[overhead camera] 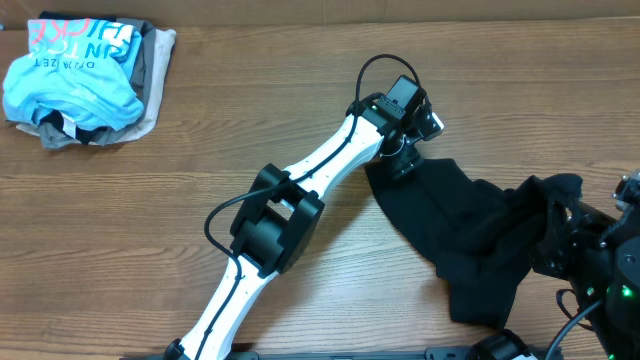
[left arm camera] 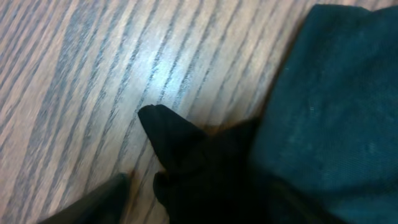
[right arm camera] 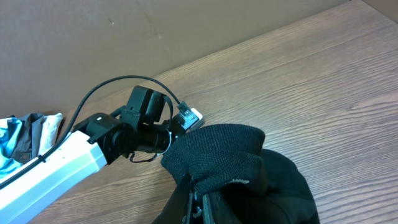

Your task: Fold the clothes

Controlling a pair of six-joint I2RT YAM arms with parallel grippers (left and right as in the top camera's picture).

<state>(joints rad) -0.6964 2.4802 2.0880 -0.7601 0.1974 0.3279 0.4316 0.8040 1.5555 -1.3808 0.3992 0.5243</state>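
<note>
The black shirt (overhead camera: 470, 230) lies crumpled on the wooden table at the right. My left gripper (overhead camera: 403, 165) sits at its far left corner. In the left wrist view the shirt (left arm camera: 323, 93) fills the right side, and a pointed fold pokes up between my left gripper's (left arm camera: 186, 202) jaws. One finger shows at the lower left with bare wood between it and the cloth, so the jaws look open. My right gripper (overhead camera: 555, 215) is shut on a bunched edge of the shirt (right arm camera: 217, 149) and holds it raised; the closed fingers (right arm camera: 202, 196) show under the fabric. A small white mark is visible.
A pile of other clothes (overhead camera: 80, 75), a light blue shirt on top of beige and grey garments, lies at the far left corner; its edge shows in the right wrist view (right arm camera: 15, 140). A brown wall (right arm camera: 124, 37) runs behind the table.
</note>
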